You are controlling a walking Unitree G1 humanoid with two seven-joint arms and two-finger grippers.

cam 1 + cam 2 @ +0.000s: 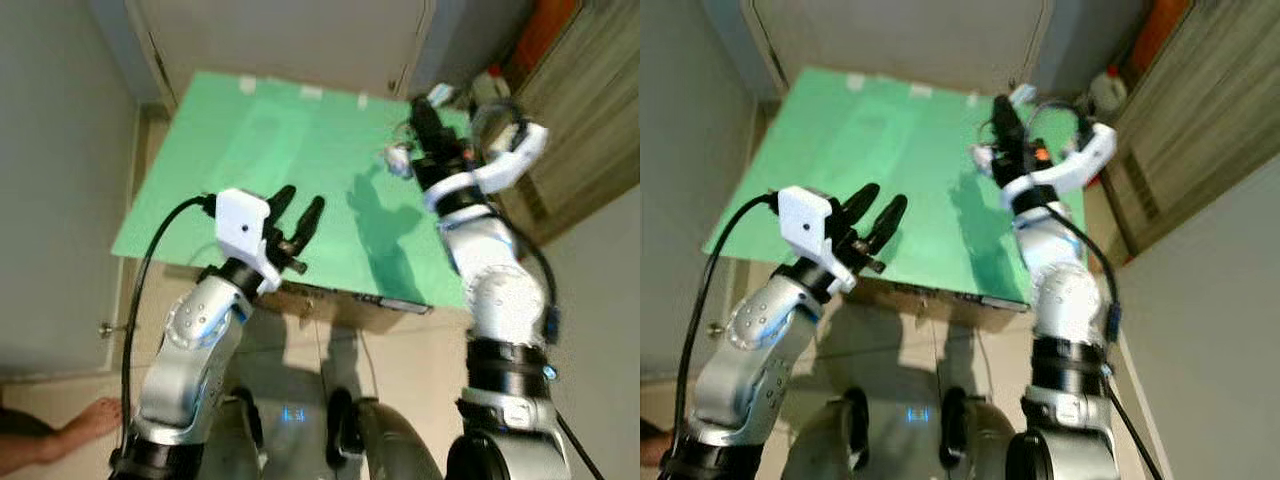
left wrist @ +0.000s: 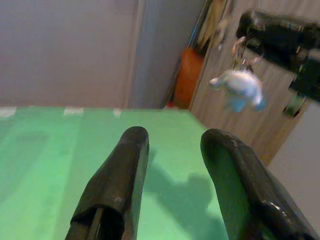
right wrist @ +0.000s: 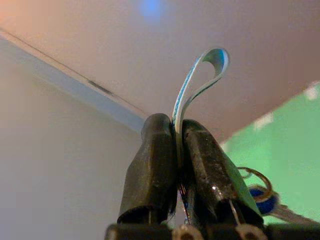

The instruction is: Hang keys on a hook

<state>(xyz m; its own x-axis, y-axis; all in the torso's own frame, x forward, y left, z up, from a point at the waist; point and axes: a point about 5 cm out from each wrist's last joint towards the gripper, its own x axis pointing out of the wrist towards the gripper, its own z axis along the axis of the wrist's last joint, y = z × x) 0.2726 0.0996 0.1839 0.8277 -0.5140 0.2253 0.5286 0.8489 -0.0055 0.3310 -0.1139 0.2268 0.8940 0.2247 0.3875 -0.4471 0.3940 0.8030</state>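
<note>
My right gripper [image 1: 425, 112] is raised above the far right part of the green table [image 1: 250, 150]. It is shut on the keys' pale strap, whose loop [image 3: 207, 65] sticks out past the fingertips. A key ring [image 3: 255, 177] and a white-and-blue plush charm [image 2: 240, 87] dangle below the fingers; the charm [image 1: 398, 158] hangs above the tabletop. My left gripper [image 1: 300, 200] is held over the table's near edge, open, with nothing between its fingers [image 2: 125, 165].
Pale doors and a wall stand behind the table. A wooden cabinet [image 1: 590, 120], an orange object [image 2: 186, 75] and a white bottle [image 1: 1108, 88] are at the right. A person's foot [image 1: 90, 420] rests on the floor at lower left.
</note>
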